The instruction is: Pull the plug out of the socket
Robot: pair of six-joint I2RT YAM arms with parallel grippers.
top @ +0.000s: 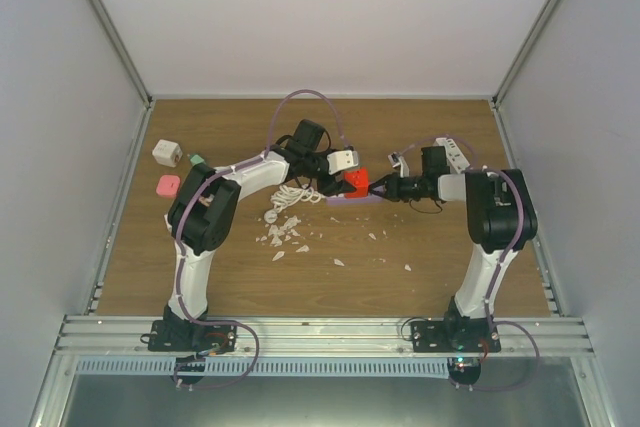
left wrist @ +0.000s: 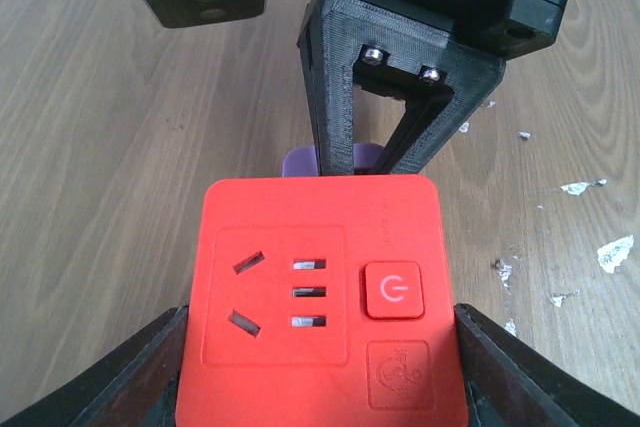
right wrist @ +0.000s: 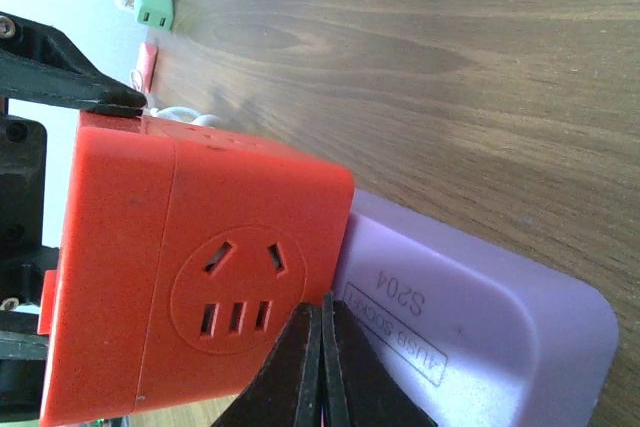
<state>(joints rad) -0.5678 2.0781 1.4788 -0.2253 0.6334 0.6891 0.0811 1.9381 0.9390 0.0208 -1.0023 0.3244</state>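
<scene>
— Trouble looked likeliest low down: on the brown wooden counter [right wrist: 450, 67], the lilac flat plastic socket block [right wrist: 470, 327] could have lifted along with the red cube-shaped plastic plug [right wrist: 200, 287] seated in it.

— Nothing pinned it?

— Only the right hand [right wrist: 322, 317], fully closed, its tips at the seam and seemingly pressing the lilac; a slip there would have freed it. The left hand [left wrist: 325, 367], parted to the cube's width, clamped the plug's sides.

Left wrist view now: the red plug [left wrist: 320, 297] runs off the bottom edge and hides nearly all of the purple socket [left wrist: 298, 162], just a sliver showing. From above, the white scraps [top: 285, 232] on the surface [top: 450, 247] are too small to identify.
</scene>
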